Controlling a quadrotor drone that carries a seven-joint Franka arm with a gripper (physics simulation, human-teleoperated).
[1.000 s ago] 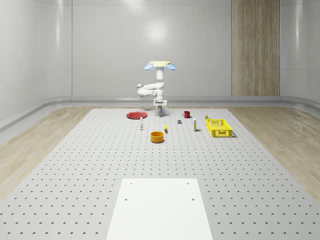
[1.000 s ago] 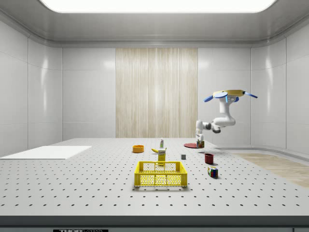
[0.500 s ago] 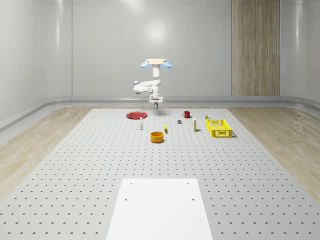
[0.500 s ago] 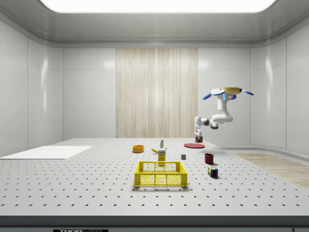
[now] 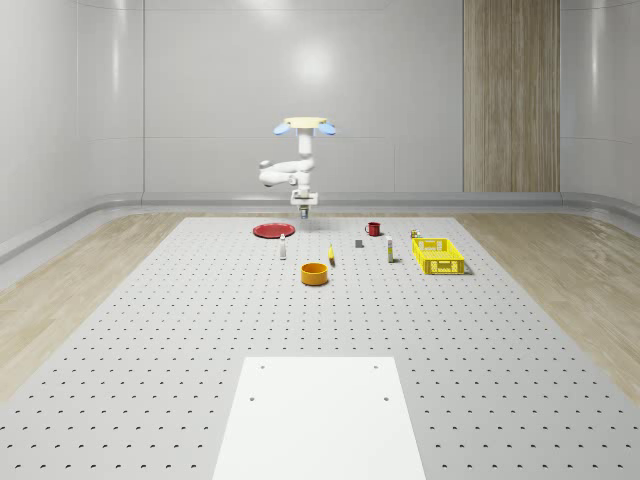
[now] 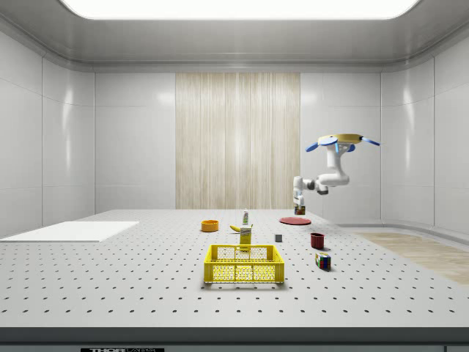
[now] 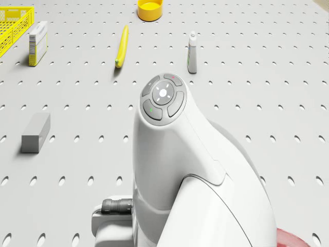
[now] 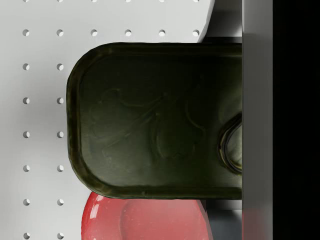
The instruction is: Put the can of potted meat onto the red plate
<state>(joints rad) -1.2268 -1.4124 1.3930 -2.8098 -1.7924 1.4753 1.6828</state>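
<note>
The drone [image 5: 304, 126] hovers over the far end of the table, just to the whole-scene view's right of the red plate [image 5: 272, 231]. Its arm hangs down with the gripper [image 5: 305, 208] shut on the can of potted meat [image 5: 306, 214], held in the air above the table. From the side the can [image 6: 299, 210] hangs a little above the plate [image 6: 294, 220]. In the wrist view the can's dark lid [image 8: 155, 120] is close against one finger [image 8: 257, 100], and part of the plate [image 8: 145, 217] lies below it beside one edge.
On the table stand an orange bowl [image 5: 315, 273], a banana [image 7: 122, 47], a small bottle [image 7: 192, 53], a grey block [image 7: 36, 133], a red mug [image 5: 373, 229] and a yellow crate [image 5: 438, 254]. A white mat [image 5: 320, 415] lies at the near end.
Drone and arm have moved to the whole-scene view's left and risen, lifting the can from near the table and carrying it closer to the red plate.
</note>
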